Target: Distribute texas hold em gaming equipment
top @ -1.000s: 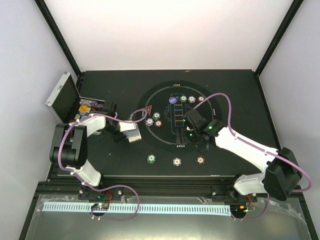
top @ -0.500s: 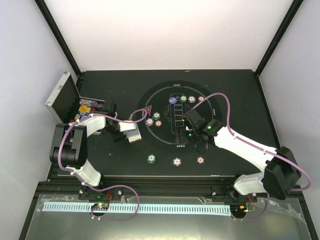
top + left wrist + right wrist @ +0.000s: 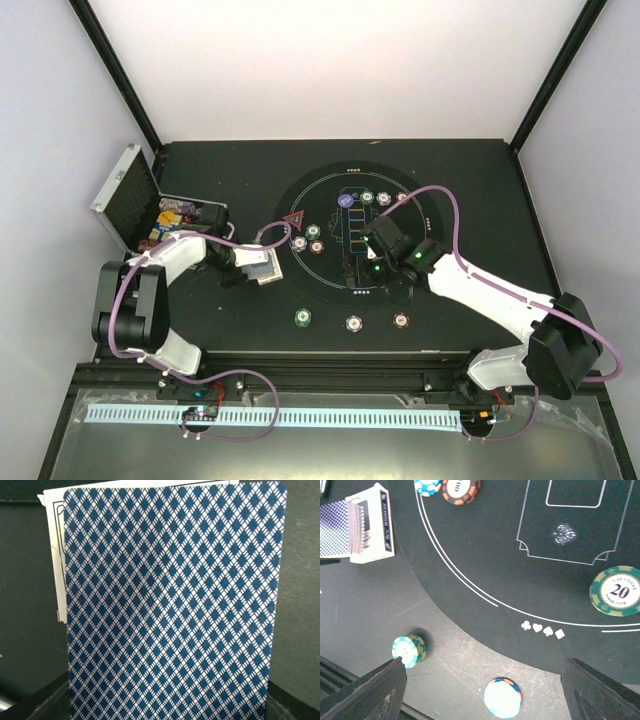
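Cards [image 3: 170, 605]: clamped in left gripper [image 3: 252, 268], long axis pointing outward
Mat [image 3: 326, 286]: just right, top view
Right gripper [image 3: 482, 671]: wide, empty

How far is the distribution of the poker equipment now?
Done: poker chips lie at the mat's far edge, three more on its near side. In hand: the left jaws are shut on the playing cards; right jaws open. Left: no card dealt yet; the case holds more pieces.
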